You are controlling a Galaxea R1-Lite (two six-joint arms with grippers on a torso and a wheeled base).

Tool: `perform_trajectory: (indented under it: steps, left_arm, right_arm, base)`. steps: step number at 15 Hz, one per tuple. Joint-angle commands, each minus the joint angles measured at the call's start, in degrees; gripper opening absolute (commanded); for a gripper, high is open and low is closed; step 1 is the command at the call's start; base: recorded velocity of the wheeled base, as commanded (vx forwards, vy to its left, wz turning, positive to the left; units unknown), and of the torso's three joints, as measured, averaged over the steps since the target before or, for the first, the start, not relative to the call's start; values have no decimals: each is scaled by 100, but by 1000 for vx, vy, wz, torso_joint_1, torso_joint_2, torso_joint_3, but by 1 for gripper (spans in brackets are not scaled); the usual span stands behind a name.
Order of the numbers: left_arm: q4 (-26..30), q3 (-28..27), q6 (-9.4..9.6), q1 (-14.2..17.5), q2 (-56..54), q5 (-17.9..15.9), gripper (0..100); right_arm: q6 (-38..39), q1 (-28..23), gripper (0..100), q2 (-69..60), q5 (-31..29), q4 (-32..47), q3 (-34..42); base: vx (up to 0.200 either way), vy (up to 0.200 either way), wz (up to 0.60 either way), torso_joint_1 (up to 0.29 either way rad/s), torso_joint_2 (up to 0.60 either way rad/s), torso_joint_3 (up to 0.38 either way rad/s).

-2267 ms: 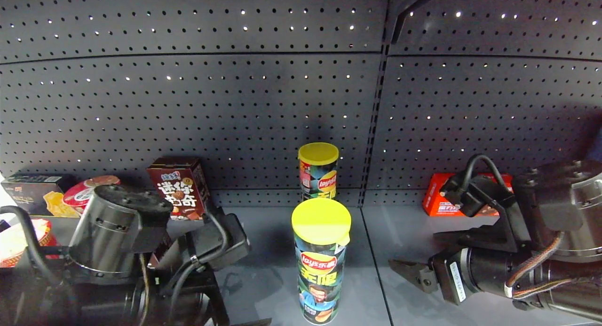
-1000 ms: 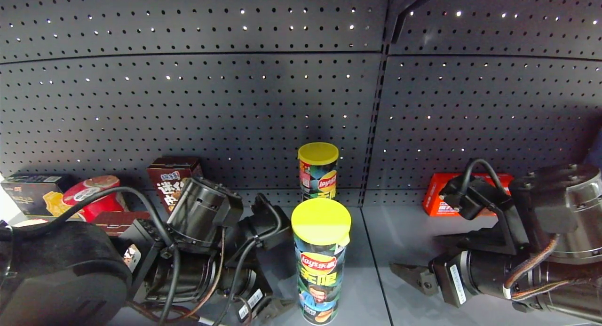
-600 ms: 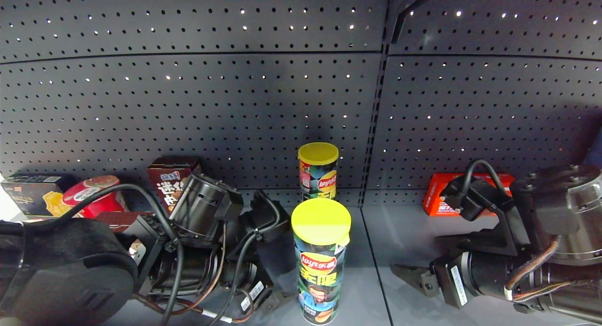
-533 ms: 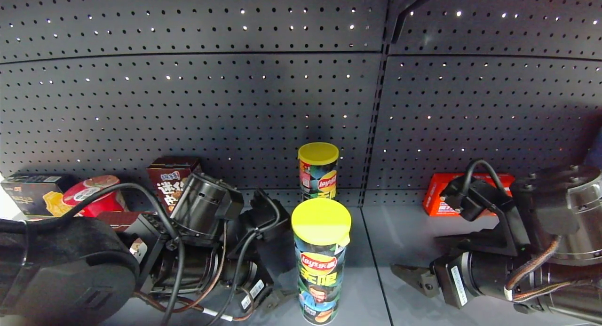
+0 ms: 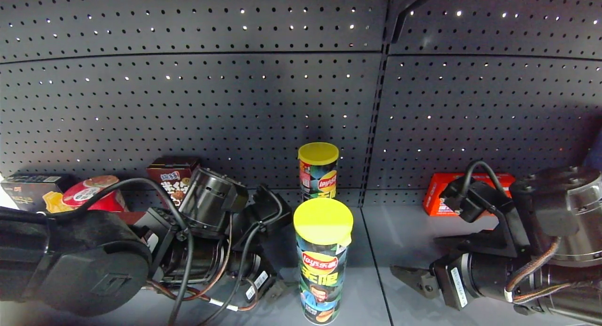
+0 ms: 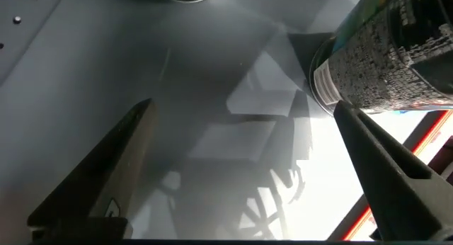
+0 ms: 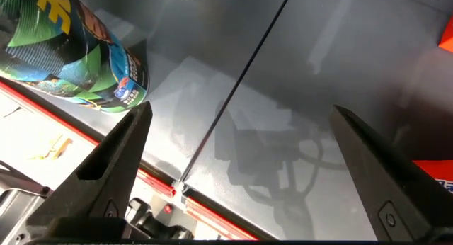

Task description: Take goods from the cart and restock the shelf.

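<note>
1. You face a grey metal shelf deck (image 5: 414,232) backed by a dark perforated metal panel (image 5: 211,105). A thin seam (image 5: 374,265) splits the deck into two sections. A red strip (image 7: 78,128) runs along the deck's front edge.
2. At the back left stand a black carton (image 5: 26,185), a red lidded bowl (image 5: 89,194) and a brown chocolate-snack box (image 5: 170,174). An orange-red carton (image 5: 435,196) sits against the back panel on the right section.
3. The task's goods: a tall chip can with a yellow plastic lid (image 5: 322,269) stands upright near the front edge, just left of the seam. A second yellow-lidded chip can (image 5: 318,170) stands upright behind it, against the back panel.
4. The left gripper (image 6: 241,167) lies low over the deck on the front can's left. Its jaws are spread wide with only bare deck between them. The front can's base sits just beside one fingertip (image 6: 347,117); you cannot tell whether they touch.
5. The right gripper (image 7: 248,174) hovers over the right section, across the seam from the front can and apart from it. Its jaws are also spread wide and grip nothing.
</note>
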Motion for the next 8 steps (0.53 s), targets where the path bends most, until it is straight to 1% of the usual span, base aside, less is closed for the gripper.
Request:
perform_trajectory:
  steps: [1, 6, 8]
  left_arm:
    - [-1, -47, 2, -35, 26, 0, 100]
    - [8, 41, 2, -18, 26, 9, 100]
    - [16, 252, 2, 35, -352, 35, 100]
  right_arm:
    - [2, 1, 100, 16, 1, -2, 4]
    - [11, -8, 100, 16, 10, -2, 13]
    - [11, -43, 100, 16, 10, -2, -13]
  base:
    - [0, 0, 0, 0, 0, 0]
    - [0, 0, 0, 0, 0, 0]
    - [0, 0, 0, 0, 0, 0]
